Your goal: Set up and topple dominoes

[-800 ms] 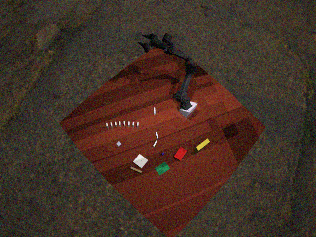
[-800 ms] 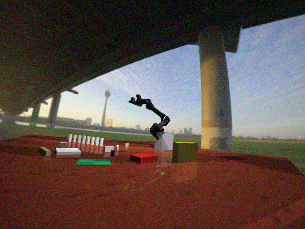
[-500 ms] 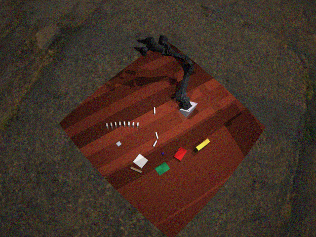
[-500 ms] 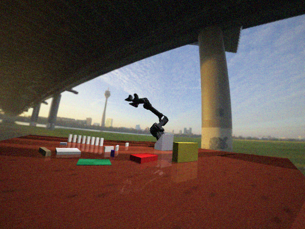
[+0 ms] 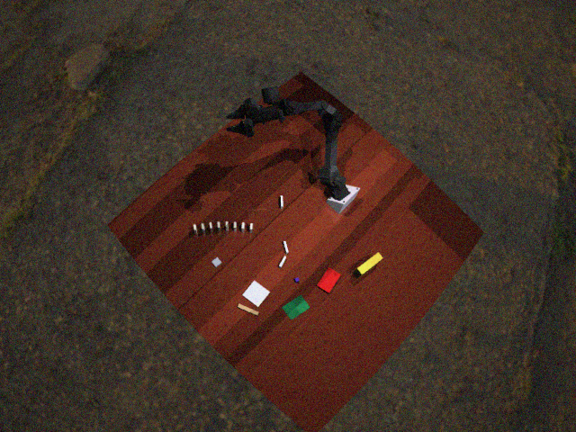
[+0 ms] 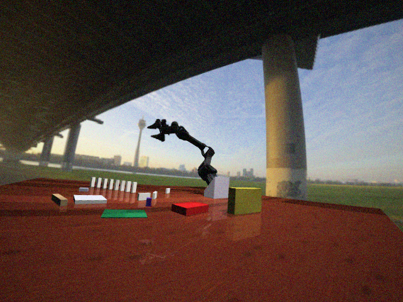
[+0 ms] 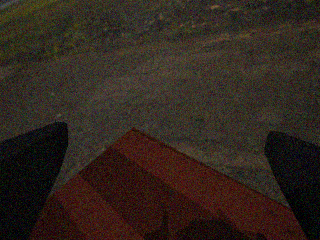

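Note:
Several white dominoes stand upright in an evenly spaced row, seen in the top view with a middle one (image 5: pixel 226 226) and in the exterior view with a middle one (image 6: pixel 116 184). Three white dominoes lie apart from the row: one (image 5: pixel 281 202) (image 6: pixel 167 190) nearest the arm's base, one (image 5: pixel 285 247) (image 6: pixel 155 195) and one (image 5: pixel 282 261) (image 6: pixel 143 196) close together. My gripper (image 5: pixel 228 122) (image 6: pixel 149 131) (image 7: pixel 169 136) is wide open and empty, high above the table and far from all dominoes. The wrist view shows only a table corner and ground between the fingers.
A small grey tile (image 5: pixel 216 262) (image 6: pixel 83 189), white slab (image 5: pixel 256 293) (image 6: pixel 90 199), tan stick (image 5: pixel 247 309) (image 6: pixel 59 199), green sheet (image 5: pixel 295 307) (image 6: pixel 123 213), purple block (image 5: pixel 296 280) (image 6: pixel 148 201), red block (image 5: pixel 328 280) (image 6: pixel 189 208) and yellow block (image 5: pixel 369 263) (image 6: pixel 244 201) are on the table.

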`<action>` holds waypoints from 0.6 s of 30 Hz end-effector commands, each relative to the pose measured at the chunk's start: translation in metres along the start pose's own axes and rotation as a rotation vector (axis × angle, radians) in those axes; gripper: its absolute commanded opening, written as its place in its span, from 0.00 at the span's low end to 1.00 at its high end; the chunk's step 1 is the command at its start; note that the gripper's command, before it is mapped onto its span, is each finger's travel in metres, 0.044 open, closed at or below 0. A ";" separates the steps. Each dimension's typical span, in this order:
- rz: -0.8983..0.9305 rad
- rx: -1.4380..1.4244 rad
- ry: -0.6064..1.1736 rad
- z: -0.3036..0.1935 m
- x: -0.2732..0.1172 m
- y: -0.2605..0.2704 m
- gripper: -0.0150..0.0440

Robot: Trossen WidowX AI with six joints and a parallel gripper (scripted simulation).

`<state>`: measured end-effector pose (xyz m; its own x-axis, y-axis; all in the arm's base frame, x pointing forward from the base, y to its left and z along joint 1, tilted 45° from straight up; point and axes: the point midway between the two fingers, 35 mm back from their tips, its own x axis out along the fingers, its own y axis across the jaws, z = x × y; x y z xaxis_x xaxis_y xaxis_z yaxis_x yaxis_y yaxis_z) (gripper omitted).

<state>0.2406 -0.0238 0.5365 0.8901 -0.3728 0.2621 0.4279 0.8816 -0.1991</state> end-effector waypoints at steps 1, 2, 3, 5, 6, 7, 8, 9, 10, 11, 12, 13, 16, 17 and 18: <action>0.106 0.054 0.134 -0.045 0.024 0.055 1.00; 0.120 0.074 0.162 -0.054 0.027 0.065 1.00; 0.130 0.097 0.191 -0.062 0.029 0.073 1.00; 0.141 0.148 0.246 -0.076 0.033 0.087 1.00; 0.143 0.174 0.273 -0.084 0.034 0.093 1.00; 0.147 0.164 0.279 -0.086 0.034 0.095 1.00; 0.158 0.134 0.296 -0.092 0.035 0.101 1.00; 0.177 0.085 0.324 -0.104 0.034 0.111 1.00; 0.195 0.044 0.355 -0.116 0.034 0.121 1.00; 0.196 0.065 0.378 -0.122 0.034 0.125 1.00; 0.195 0.085 0.401 -0.128 0.034 0.130 1.00; 0.193 0.107 0.423 -0.134 0.034 0.134 1.00; 0.181 0.170 0.489 -0.151 0.034 0.147 1.00; 0.173 0.200 0.520 -0.159 0.034 0.152 1.00; 0.157 0.246 0.569 -0.172 0.032 0.160 1.00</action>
<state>0.3522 0.0456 0.3860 0.9423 -0.2624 -0.2077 0.2610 0.9647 -0.0346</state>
